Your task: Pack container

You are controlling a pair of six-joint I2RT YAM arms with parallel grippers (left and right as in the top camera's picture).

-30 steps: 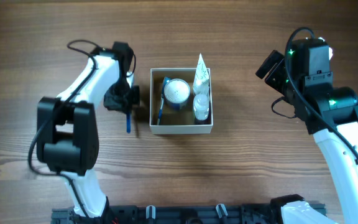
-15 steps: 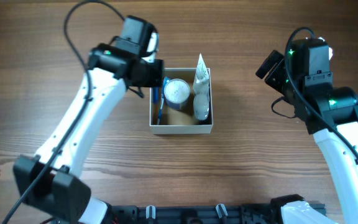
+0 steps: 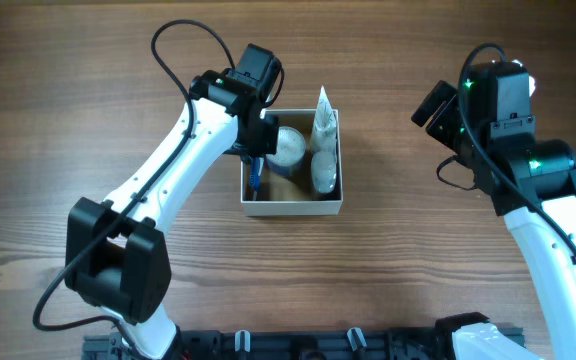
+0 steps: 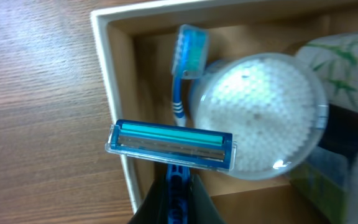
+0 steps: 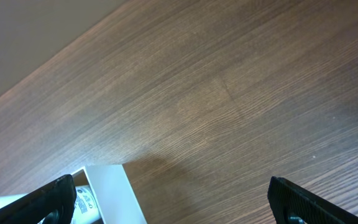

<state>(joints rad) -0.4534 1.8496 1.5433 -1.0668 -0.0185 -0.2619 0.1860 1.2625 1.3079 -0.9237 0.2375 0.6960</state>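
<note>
The container (image 3: pixel 293 208) is a square white box with a brown inside, at the table's middle. It holds a round white-lidded jar (image 3: pixel 286 148), a white tube (image 3: pixel 322 118), a small bottle (image 3: pixel 323 172) and a blue toothbrush (image 4: pixel 188 53). My left gripper (image 3: pixel 253 150) is over the box's left side, shut on the handle of a blue razor (image 4: pixel 169 145). In the left wrist view the razor head hangs just above the left wall (image 4: pixel 110 93), next to the jar (image 4: pixel 260 112). My right gripper (image 3: pixel 438 110) is open and empty, right of the box.
The right wrist view shows bare wooden table between the open fingers (image 5: pixel 179 199) and one white corner of the container (image 5: pixel 114 193) at the lower left. Wood table surrounds the box on all sides.
My left arm has carried the razor from the table left of the box to above the box's left side. The right arm has not moved.
</note>
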